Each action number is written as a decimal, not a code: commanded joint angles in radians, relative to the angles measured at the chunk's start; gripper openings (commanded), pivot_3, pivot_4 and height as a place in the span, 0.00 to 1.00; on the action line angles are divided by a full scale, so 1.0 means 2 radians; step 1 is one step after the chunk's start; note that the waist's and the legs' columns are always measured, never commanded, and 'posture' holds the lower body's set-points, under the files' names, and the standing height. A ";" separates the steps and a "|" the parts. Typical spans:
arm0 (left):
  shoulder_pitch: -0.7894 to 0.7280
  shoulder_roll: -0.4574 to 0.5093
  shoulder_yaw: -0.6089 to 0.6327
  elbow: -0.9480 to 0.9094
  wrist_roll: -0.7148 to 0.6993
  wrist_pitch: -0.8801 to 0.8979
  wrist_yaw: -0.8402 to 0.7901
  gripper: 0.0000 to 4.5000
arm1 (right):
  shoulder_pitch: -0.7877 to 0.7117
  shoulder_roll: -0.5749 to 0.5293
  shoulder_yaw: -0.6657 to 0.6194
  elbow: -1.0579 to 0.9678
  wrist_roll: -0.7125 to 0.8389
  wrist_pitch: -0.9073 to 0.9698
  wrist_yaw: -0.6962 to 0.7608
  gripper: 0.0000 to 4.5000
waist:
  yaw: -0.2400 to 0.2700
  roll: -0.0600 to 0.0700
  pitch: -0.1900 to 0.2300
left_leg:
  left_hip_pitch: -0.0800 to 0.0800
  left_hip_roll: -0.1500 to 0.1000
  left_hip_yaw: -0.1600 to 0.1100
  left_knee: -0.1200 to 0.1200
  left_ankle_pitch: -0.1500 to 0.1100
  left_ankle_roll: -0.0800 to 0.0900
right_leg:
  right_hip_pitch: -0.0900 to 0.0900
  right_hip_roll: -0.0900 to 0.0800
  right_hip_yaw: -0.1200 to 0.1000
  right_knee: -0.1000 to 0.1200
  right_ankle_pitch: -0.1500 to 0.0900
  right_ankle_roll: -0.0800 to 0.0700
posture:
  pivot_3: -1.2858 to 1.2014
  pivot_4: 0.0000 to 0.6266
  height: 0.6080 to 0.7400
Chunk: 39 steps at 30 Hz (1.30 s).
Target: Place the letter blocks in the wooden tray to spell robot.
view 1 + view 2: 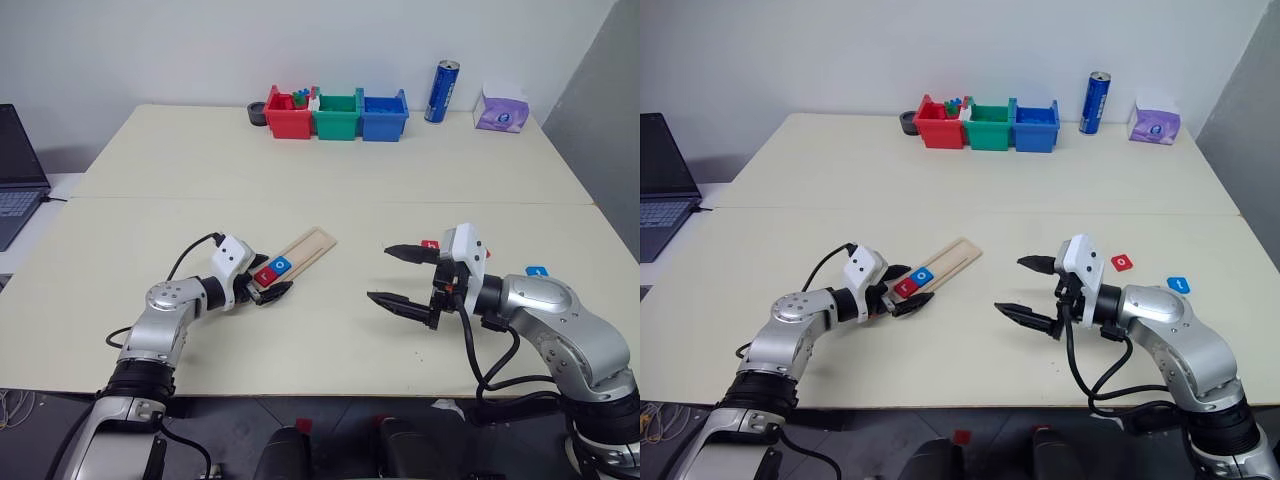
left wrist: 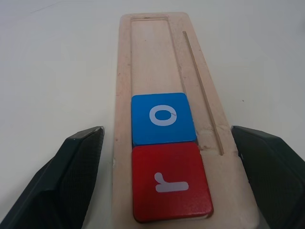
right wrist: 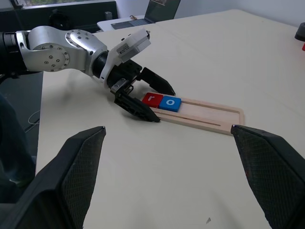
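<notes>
While the red r block [image 2: 171, 177] and blue o block [image 2: 163, 118] are seated in the wooden tray [image 2: 152, 52], between the left gripper's [image 1: 272, 283] wide-open fingers, nothing is held. Right gripper [image 1: 408, 276] is spread wide, empty; loose blocks [image 1: 1122, 262] behind its fingers should be fetched next.

The long pale wooden tray [image 2: 157, 57] is showing smooth, matt grain. The red square r tile [image 2: 170, 182] and blue square o tile [image 2: 163, 118] are appearing smooth, faintly glossy.

Left hand [image 1: 902, 290] and right hand [image 1: 1032, 290] both spread wide.
</notes>
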<state>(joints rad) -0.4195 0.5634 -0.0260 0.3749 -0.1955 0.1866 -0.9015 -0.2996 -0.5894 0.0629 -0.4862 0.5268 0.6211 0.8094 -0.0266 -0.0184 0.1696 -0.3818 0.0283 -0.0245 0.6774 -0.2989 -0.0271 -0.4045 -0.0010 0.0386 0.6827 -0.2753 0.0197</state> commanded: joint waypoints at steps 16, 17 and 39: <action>-0.002 0.009 -0.016 -0.006 0.006 -0.053 -0.066 0.75 | 0.008 -0.013 -0.014 -0.019 -0.004 -0.020 0.003 1.00 | 0.000 0.000 0.000 | 0.000 0.000 0.000 0.000 0.000 0.000 | 0.000 0.000 0.000 0.000 0.000 0.000 | 0.52 0.24 1.00; -0.002 0.012 -0.021 -0.013 0.007 -0.067 -0.079 0.75 | 0.011 -0.017 -0.016 -0.019 -0.005 -0.023 0.005 1.00 | 0.000 0.000 0.000 | -0.001 0.000 0.000 0.000 0.000 0.000 | 0.000 0.000 0.000 -0.001 0.000 0.000 | 0.52 0.24 1.00; -0.073 -0.018 -0.092 0.073 0.022 -0.188 -0.270 0.75 | 0.079 -0.064 -0.026 -0.033 -0.012 -0.075 0.054 1.00 | -0.001 -0.001 0.000 | -0.001 0.000 0.001 0.000 0.000 0.000 | -0.001 0.001 0.000 -0.001 0.000 0.000 | 0.52 0.24 1.00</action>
<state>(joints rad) -0.5398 0.5297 -0.2108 0.5126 -0.1525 -0.1620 -1.4341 -0.1288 -0.7232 0.0208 -0.5217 0.4944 0.4933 0.9202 -0.0279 -0.0194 0.1704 -0.3838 0.0282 -0.0233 0.6777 -0.2990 -0.0269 -0.4056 0.0009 0.0380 0.6811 -0.2754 0.0198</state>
